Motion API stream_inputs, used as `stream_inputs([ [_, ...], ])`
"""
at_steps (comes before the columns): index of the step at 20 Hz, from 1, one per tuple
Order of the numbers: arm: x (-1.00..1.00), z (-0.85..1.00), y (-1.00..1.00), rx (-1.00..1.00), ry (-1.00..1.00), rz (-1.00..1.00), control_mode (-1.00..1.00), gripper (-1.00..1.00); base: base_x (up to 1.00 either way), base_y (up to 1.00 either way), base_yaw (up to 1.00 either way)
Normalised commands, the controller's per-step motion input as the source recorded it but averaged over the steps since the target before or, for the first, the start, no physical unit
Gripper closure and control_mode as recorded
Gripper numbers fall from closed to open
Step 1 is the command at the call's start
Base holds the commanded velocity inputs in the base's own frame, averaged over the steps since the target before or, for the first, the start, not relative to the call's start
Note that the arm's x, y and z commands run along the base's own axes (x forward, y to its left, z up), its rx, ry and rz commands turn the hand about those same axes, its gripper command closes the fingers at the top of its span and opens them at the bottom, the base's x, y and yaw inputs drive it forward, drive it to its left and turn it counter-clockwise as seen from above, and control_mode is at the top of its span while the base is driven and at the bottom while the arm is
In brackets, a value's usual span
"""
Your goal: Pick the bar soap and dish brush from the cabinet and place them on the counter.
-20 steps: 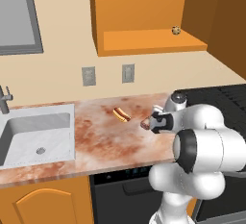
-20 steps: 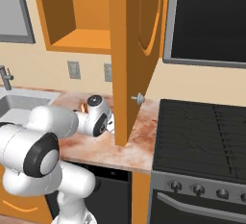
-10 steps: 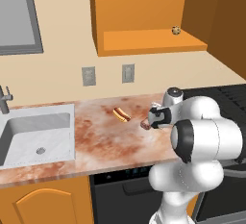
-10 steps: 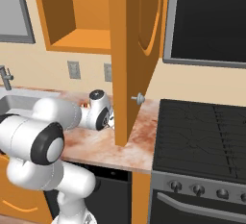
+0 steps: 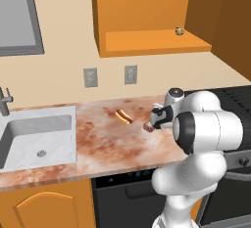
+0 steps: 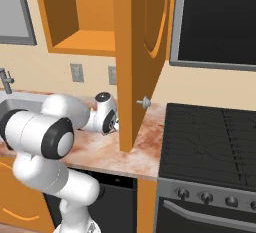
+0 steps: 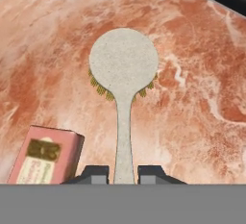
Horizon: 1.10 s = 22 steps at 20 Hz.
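Left to right in the left base view: the white sink [image 5: 37,141] is set into the bench [image 5: 103,144] at the far left; a hot dog in a bun [image 5: 124,117] lies on the bench near its middle, well apart from the sink. Just right of the hot dog, the bar soap [image 5: 148,127] lies flat on the bench, close beside the tool [image 5: 156,119], which sits low over the bench surface at the end of the white arm. Above, the cabinet [image 5: 147,41] stands open, with a small round speckled item [image 5: 180,30] on its shelf near the right end. In the hand view, the bar soap [image 7: 45,155] lies to the lower left, just beside the left fingertip and apart from the brush handle. The tool [image 7: 123,172] is closed narrowly on the thin handle of the dish brush [image 7: 124,69], one fingertip on each side of the handle. The brush extends straight away from the tool, its round pale head over the bench [image 7: 202,98], yellow-green bristles showing under the rim; contact between head and bench cannot be determined. In the right base view, the open cabinet door [image 6: 140,52] hangs just right of the tool [image 6: 114,123], hiding the brush.
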Motion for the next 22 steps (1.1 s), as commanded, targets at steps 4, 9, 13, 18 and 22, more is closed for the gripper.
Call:
stream_inputs([
  [4, 0.16, -0.12, 0.00, 0.00, 0.00, 0.00, -1.00, 1.00, 0.00, 0.00, 0.00],
  [9, 0.16, -0.17, 0.00, 0.00, 0.01, 0.00, -1.00, 1.00, 0.00, 0.00, 0.00],
  [13, 0.15, -0.25, 0.00, 0.00, 0.04, 0.00, -1.00, 1.00, 0.00, 0.00, 0.00],
  [18, 0.17, -0.23, 0.00, 0.00, 0.05, 0.00, -1.00, 1.00, 0.00, 0.00, 0.00],
  [22, 0.16, -0.10, 0.00, 0.00, 0.02, 0.00, -1.00, 1.00, 0.00, 0.00, 0.00],
])
